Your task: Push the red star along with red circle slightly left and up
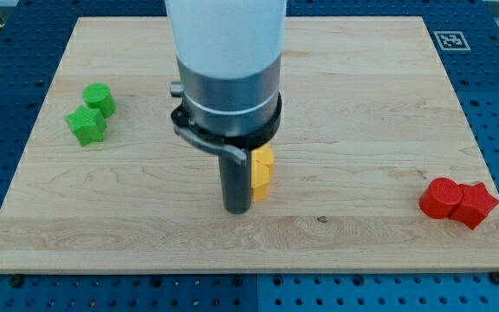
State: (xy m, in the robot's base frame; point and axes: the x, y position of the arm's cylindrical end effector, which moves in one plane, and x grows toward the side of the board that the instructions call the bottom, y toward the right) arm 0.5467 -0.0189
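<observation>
The red circle (441,198) and the red star (475,205) lie touching each other near the board's lower right corner, the circle on the left. My tip (236,210) is at the lower middle of the board, far to the left of both red blocks. It stands right beside a yellow block (262,172), which the rod partly hides.
A green circle (100,98) and a green star (86,125) sit together at the board's left side. The wooden board (362,104) lies on a blue perforated table. A black-and-white marker (450,40) is at the top right corner.
</observation>
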